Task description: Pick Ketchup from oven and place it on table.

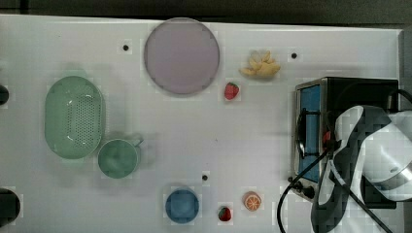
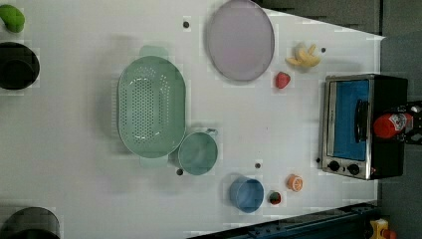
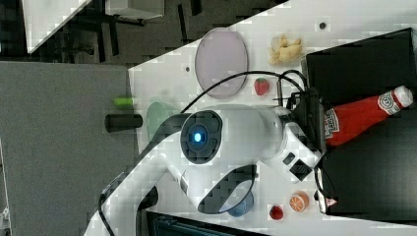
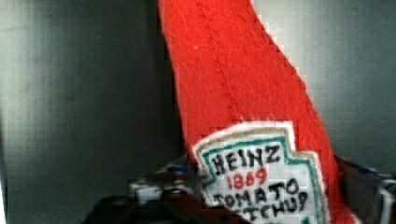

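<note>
On top of the oven (image 2: 387,149), not inside it, lies the Ketchup (image 3: 361,116), its label end caught in the hand (image 3: 320,123); the right view shows the bottle running lengthwise away from the wrist, white cap pointing toward the right view's right edge, body slightly tilted across the black roof. Judging by the wrist view, where the label (image 4: 261,179) sits just between dark finger parts on either side, the hand is pinching the bottle near its base; the Ketchup (image 4: 233,70) lies across the camera's view, running up the picture. So the long axis lies roughly square to the hand's downward reach, and the cap end hangs free; I would expect it to droop or swing once lifted. Bare tabletop (image 1: 218,141) lies toward the top view's left of the oven (image 1: 311,126), between a strawberry (image 1: 231,91) and an orange slice (image 1: 252,200); the carry should head that way.
</note>
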Robot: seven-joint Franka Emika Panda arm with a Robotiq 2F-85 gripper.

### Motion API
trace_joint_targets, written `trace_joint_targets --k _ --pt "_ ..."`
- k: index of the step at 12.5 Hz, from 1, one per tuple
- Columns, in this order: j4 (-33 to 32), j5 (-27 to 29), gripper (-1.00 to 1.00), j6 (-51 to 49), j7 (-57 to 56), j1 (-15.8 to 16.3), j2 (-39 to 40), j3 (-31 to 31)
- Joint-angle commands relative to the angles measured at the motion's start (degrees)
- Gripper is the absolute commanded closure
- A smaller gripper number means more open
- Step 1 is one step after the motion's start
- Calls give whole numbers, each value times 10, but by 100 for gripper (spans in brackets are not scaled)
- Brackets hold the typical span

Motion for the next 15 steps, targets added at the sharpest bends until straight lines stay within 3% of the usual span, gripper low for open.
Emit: trace_joint_targets --k 1,4,7,8,11,15 --pt "23 1 -24 3 0 1 -9 -1" --pt "83 -9 -24 -23 -1 21 -38 2" --pt "153 -17 -24 -158 -1 58 -84 3" --pt "171 -52 -24 -218 -1 86 -110 16" --pt "171 -67 -24 -259 -1 137 -146 107" --pt "159 -67 -24 -259 7 151 -146 180"
